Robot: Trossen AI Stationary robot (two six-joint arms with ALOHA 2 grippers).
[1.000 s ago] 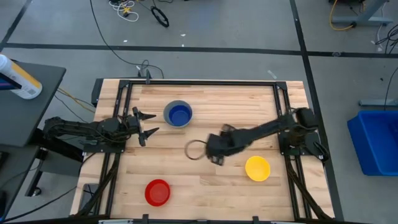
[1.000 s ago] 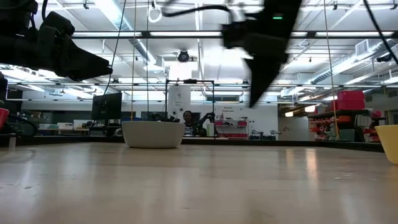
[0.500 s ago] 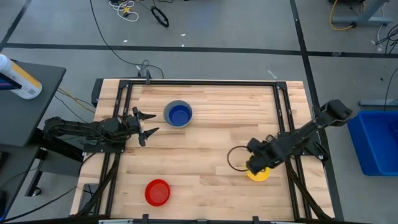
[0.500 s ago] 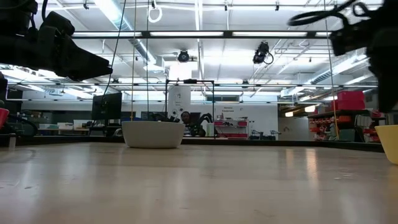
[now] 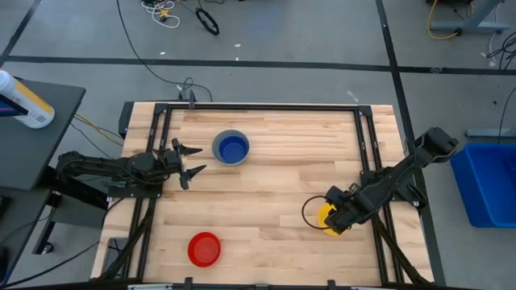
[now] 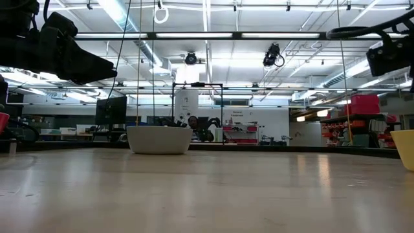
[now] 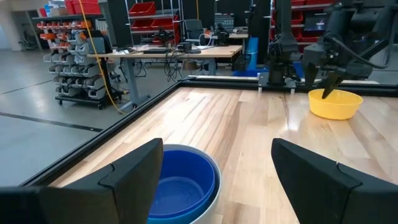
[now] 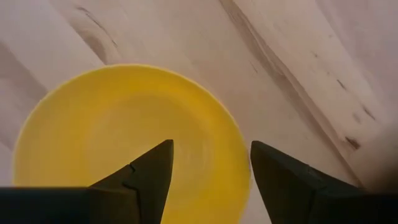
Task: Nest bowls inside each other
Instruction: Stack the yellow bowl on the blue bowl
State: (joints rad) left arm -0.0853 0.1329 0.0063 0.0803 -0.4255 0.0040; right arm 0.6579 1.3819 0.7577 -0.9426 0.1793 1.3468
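Observation:
A blue bowl [image 5: 232,148] sits nested in the grey bowl [image 5: 219,142] at the table's far middle; in the left wrist view the blue bowl [image 7: 177,183] shows in front of my fingers. The red bowl [image 5: 204,249] stands near the front edge. The yellow bowl [image 5: 323,214] stands upright at the near right. My right gripper [image 5: 337,219] hangs open above the yellow bowl [image 8: 118,137], pointing down, one finger [image 8: 152,168] over its hollow and one [image 8: 280,174] outside its rim. My left gripper [image 5: 189,161] waits open, left of the grey bowl.
A dark frame [image 5: 258,107] borders the wooden table. Bare wood lies between the grey bowl, the red bowl and the yellow bowl. In the low view the grey bowl [image 6: 158,139] stands far off and the yellow bowl [image 6: 407,149] at the right edge.
My right gripper has swung from the table's middle toward the right and near edges, sunk a little and rolled about its own line, ending over the yellow bowl. No bowl has moved.

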